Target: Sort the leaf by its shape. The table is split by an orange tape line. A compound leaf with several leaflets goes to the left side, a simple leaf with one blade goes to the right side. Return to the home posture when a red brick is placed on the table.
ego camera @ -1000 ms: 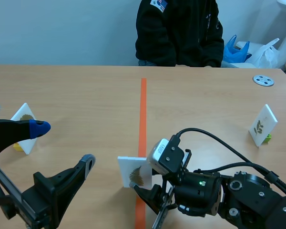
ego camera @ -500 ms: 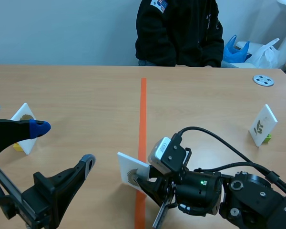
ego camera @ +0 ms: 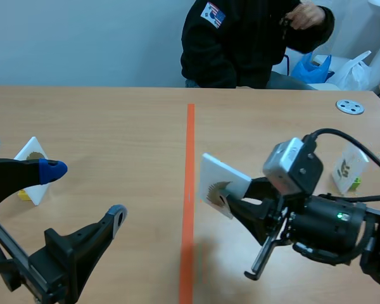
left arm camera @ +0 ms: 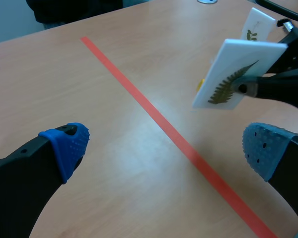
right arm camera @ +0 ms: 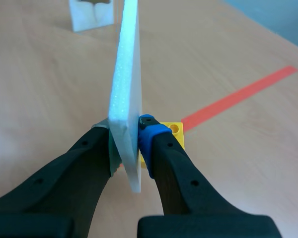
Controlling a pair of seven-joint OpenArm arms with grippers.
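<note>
Leaf card (ego camera: 223,185) sits clamped in the right gripper (ego camera: 227,201), whose two fingers press on its lower edge from either side. In the right wrist view the white board stands edge-on between the pads. A small yellow block (right arm camera: 176,130) sits at the foot of the card, just beside one fingertip. The card is tilted and held off the table (ego camera: 114,126), just to the right of the orange tape line (ego camera: 190,158). The left wrist view shows its face, which carries a feathery green-brown leaf with many small leaflets along one stem.

Nearer the robot on the other side, the left gripper (ego camera: 83,190) hangs low over the left half of the table. Its fingers are spread wide apart with nothing between them. Seen from its own camera, the tape line runs across the wood between the blue pads, and the held card is ahead of it, past the line.

Farther out, a second white card (ego camera: 33,158) stands on the left half, partly hidden behind the upper left finger. A third white card (ego camera: 349,166) stands near the right edge, bearing a small dark green sprig, just beyond the right arm.

Farther still, a grey disc (ego camera: 349,106) with holes lies near the far right corner. A person (ego camera: 240,44) in a dark jacket sits across the table, one hand raised. A blue bag (ego camera: 313,66) lies beside them.
</note>
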